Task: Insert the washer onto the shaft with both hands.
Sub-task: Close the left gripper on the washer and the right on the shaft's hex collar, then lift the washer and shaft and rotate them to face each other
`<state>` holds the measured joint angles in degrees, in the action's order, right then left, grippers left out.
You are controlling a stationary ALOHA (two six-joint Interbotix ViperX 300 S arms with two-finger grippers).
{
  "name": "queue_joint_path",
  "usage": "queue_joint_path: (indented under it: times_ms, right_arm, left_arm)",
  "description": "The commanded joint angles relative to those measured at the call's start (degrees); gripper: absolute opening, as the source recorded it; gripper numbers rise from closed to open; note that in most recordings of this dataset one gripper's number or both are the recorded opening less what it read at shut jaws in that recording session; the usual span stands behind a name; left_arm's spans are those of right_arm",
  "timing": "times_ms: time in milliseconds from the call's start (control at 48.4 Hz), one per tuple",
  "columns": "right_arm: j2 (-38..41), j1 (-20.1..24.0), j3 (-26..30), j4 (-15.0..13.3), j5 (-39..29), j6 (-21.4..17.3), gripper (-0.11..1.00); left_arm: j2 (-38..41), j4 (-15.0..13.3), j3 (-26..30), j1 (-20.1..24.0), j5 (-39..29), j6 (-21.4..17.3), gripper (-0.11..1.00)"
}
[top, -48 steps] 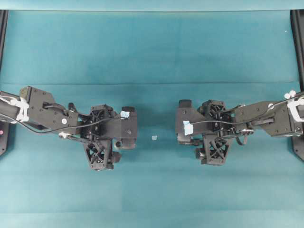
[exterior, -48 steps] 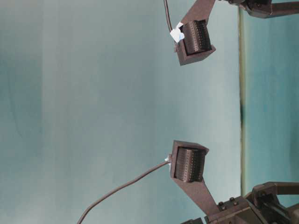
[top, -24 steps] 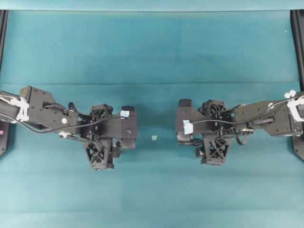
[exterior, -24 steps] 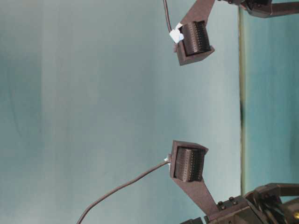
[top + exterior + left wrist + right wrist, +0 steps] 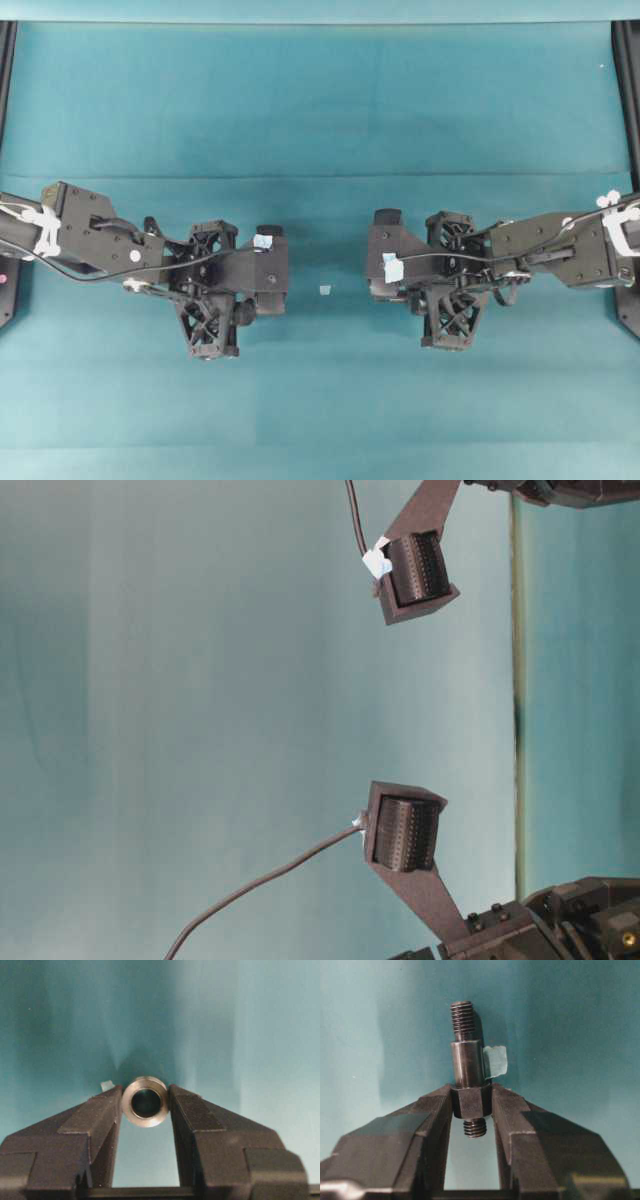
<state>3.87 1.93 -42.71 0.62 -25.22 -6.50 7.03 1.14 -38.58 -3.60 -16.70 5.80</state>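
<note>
Grey steel sat clamped on both sides: the left gripper (image 5: 145, 1105) had narrowed its jaws from a wider spread onto the washer (image 5: 145, 1101), pinched between the tips, hole facing the camera. The right gripper (image 5: 472, 1105) had likewise drawn in onto the shaft (image 5: 468, 1067), gripped at its collar, threaded end pointing beyond the jaws. Pale tape scrap (image 5: 324, 290) lay on the teal tabletop (image 5: 320, 110) between both arms, unmoved.

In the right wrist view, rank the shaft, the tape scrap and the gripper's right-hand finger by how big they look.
1. Gripper finger, largest, though nearest the camera.
2. Shaft.
3. Tape scrap, smallest, lying farther off behind the shaft.
</note>
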Motion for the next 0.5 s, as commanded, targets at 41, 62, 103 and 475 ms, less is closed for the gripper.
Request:
queue_joint_path:
  times_ms: [41, 62, 103, 475]
  right_arm:
    - [0.2, 0.0, -0.1, 0.1, -0.2, 0.1, 0.0]
    - [0.3, 0.1, -0.1, 0.1, -0.2, 0.1, 0.0]
    - [0.3, 0.2, -0.1, 0.1, -0.3, 0.1, 0.0]
    - [0.0, 1.0, -0.3, 0.1, 1.1, 0.3, 0.0]
  left_arm:
    - [-0.6, 0.1, 0.5, -0.1, 0.2, -0.3, 0.34]
    - [-0.6, 0.0, 0.5, -0.2, 0.2, -0.3, 0.34]
    - [-0.6, 0.0, 0.6, -0.2, 0.2, -0.3, 0.34]
    - [-0.8, 0.1, 0.9, -0.2, 0.3, -0.3, 0.34]
